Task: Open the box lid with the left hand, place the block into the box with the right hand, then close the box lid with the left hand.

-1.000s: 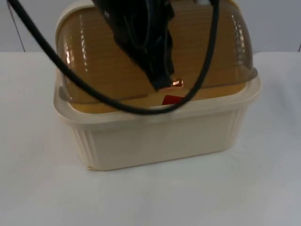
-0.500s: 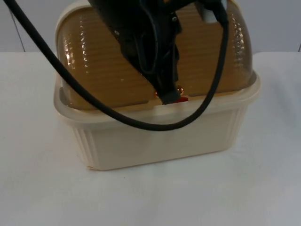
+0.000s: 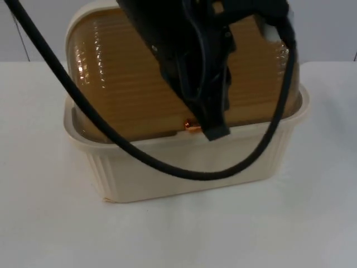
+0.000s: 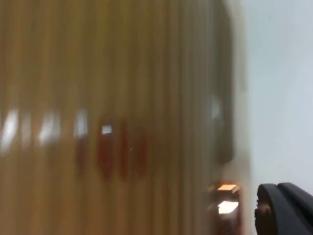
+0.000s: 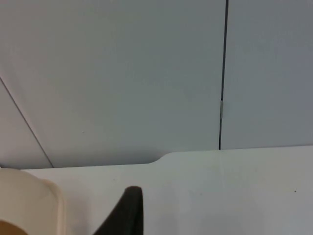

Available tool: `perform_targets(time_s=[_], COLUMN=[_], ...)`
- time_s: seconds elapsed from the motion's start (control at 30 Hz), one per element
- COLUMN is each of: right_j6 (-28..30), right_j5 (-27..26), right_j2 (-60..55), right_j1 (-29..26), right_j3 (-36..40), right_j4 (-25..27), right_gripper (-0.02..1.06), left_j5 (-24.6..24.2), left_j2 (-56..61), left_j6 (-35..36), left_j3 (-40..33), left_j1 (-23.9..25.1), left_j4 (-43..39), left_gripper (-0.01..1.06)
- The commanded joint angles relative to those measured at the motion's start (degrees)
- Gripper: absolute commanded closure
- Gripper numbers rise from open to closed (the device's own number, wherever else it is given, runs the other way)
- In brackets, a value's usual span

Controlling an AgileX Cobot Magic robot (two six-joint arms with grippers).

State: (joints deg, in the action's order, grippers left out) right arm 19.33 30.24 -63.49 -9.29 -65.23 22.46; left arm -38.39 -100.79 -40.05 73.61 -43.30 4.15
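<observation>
The worktop (image 3: pixel 50 223) was plain white, matte and evenly lit, with only soft, faint shadows on it. It ran back to a grey partition wall (image 3: pixel 329 28), which stood upright along the far edge. In the right wrist view the same wall (image 5: pixel 122 73) showed as smooth pale grey panels — one thin dark vertical seam (image 5: pixel 223 73) split them, and a second dark line (image 5: pixel 24 122) ran slantwise across another panel. The white surface (image 5: pixel 234 191) met the wall at a clean edge, with a small step in its outline near the middle.
</observation>
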Motion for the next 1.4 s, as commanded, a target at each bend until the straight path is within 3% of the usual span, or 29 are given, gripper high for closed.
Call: perform_targets(time_s=[0.0, 0.23, 0.4, 0.57, 0.73, 0.77, 0.87, 0.97, 1.0, 1.07, 1.17, 1.37], right_j6=[0.2, 0.2, 0.2, 0.2, 0.2, 0.2, 0.2, 0.2, 0.2, 0.2, 0.2, 0.2], right_j5=[0.0, -0.2, -0.5, -0.5, -0.2, -0.2, -0.1, -0.1, -0.1, -0.1, -0.3, -0.6], right_j2=[0.5, 0.5, 0.5, 0.5, 0.5, 0.5, 0.5, 0.5, 0.5, 0.5, 0.5, 0.5], right_j1=[-0.2, 1.3, 2.7, 2.7, 2.7, 2.7, 2.7, 2.7, 2.7, 2.7, 2.7, 2.7], right_j3=[0.1, 0.1, 0.1, 0.1, 0.1, 0.1, 0.1, 0.1, 0.1, 0.1, 0.1, 0.1], right_j4=[0.1, 0.1, -0.2, 0.0, 0.3, 0.3, 0.3, 0.3, 0.3, 0.3, 0.3, 0.1], right_gripper=[0.00, 0.00, 0.00, 0.00, 0.00, 0.00, 0.00, 0.00, 0.00, 0.00, 0.00, 0.00], left_j5=[0.1, 4.2, 8.1, 11.4, 11.7, 11.7, 12.0, 9.5, 9.5, 6.7, 4.1, 10.4], left_j2=[1.6, 9.1, 17.2, 24.4, 29.2, 29.2, 30.5, 30.0, 30.0, 29.0, 26.7, 24.8], left_j6=[0.7, 1.0, 2.9, 7.1, 13.2, 13.2, 16.8, 16.8, 16.8, 16.8, 16.8, 19.5], left_j3=[-0.3, -0.3, -0.1, 2.2, 8.1, 8.1, 9.0, 8.9, 8.9, 8.8, 8.4, 1.5], left_j1=[-1.3, -2.4, -1.7, 2.8, 16.2, 16.2, 26.9, 38.0, 38.0, 43.8, 47.4, 47.4], left_j4=[1.7, 4.2, 0.9, -1.4, -1.6, -1.6, 0.5, 7.2, 7.2, 10.6, 12.0, 12.6], left_gripper=[1.05, 1.05, 1.05, 1.05, 1.05, 1.05, 1.05, 1.05, 1.05, 1.05, 1.05, 1.05])
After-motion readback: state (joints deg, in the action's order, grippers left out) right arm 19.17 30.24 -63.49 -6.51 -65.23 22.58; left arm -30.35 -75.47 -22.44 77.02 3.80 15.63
